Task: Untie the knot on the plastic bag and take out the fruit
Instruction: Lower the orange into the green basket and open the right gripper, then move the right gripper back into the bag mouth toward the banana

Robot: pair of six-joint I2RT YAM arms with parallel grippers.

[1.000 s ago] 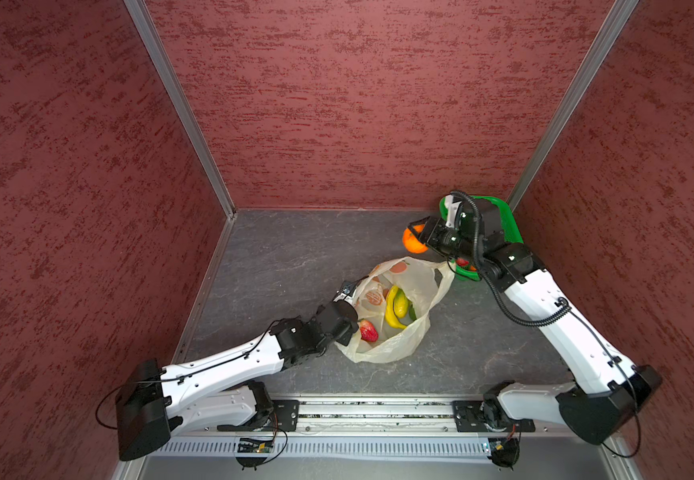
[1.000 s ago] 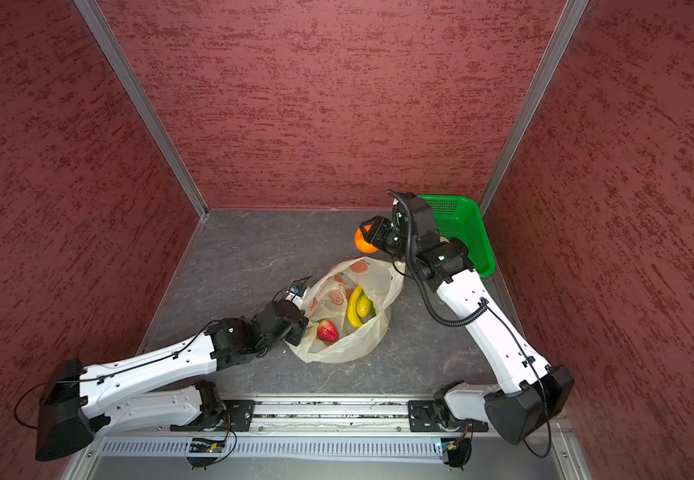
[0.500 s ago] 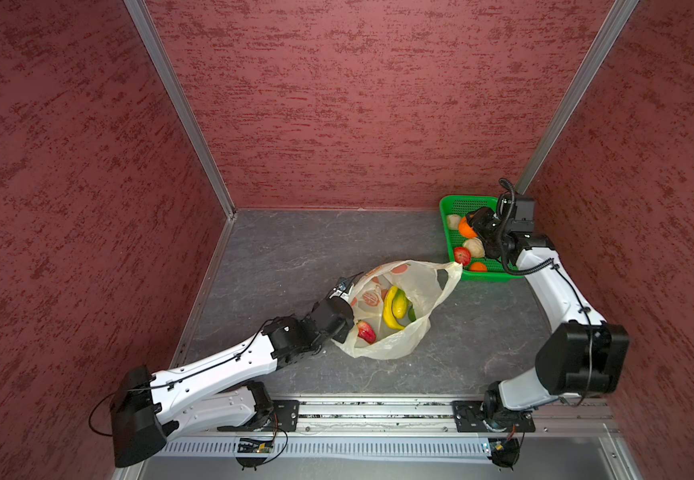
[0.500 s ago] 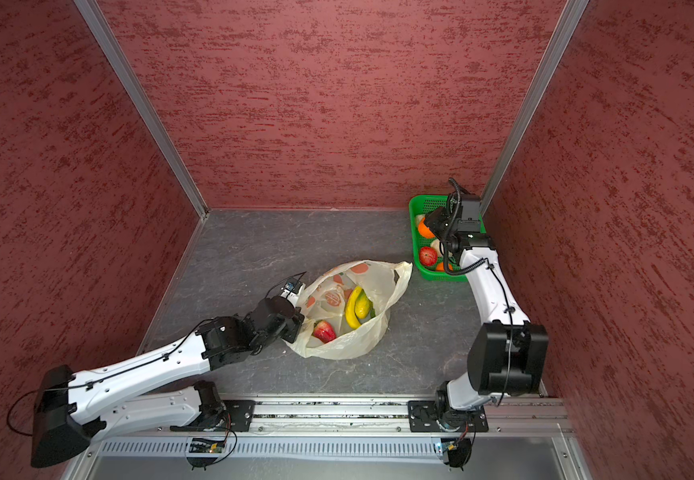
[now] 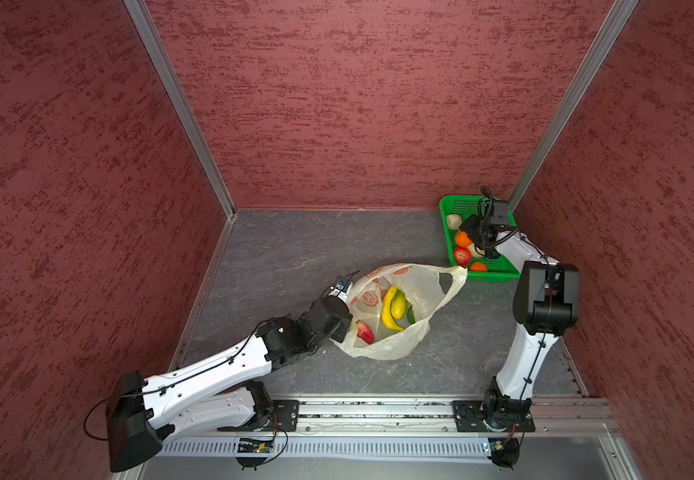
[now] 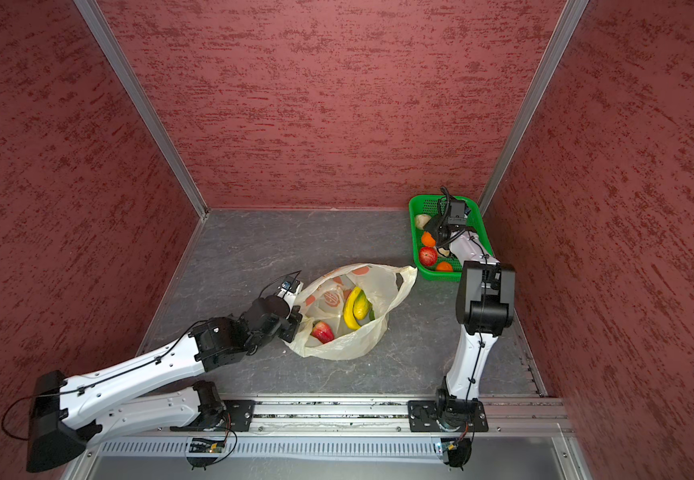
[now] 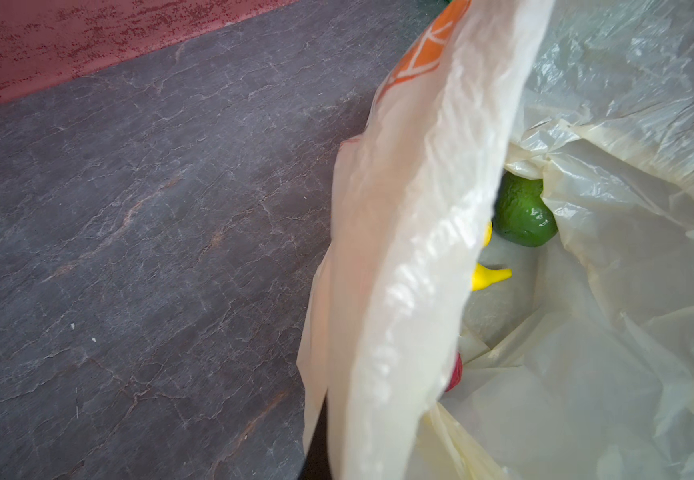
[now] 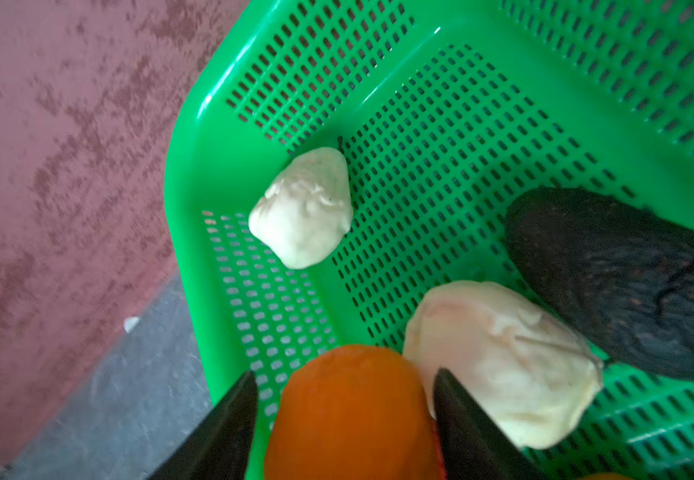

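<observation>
Right gripper, jaws parted astride the orange in the green basket far right, could drag it out if it lifts askew; left gripper, pinched shut on the left rim of the plastic bag mid-floor, risks tearing thin film with banana and apple inside.

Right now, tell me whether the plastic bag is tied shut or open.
Open. The plastic bag gapes wide in both top views, and the banana and red apple lie uncovered inside.
</observation>
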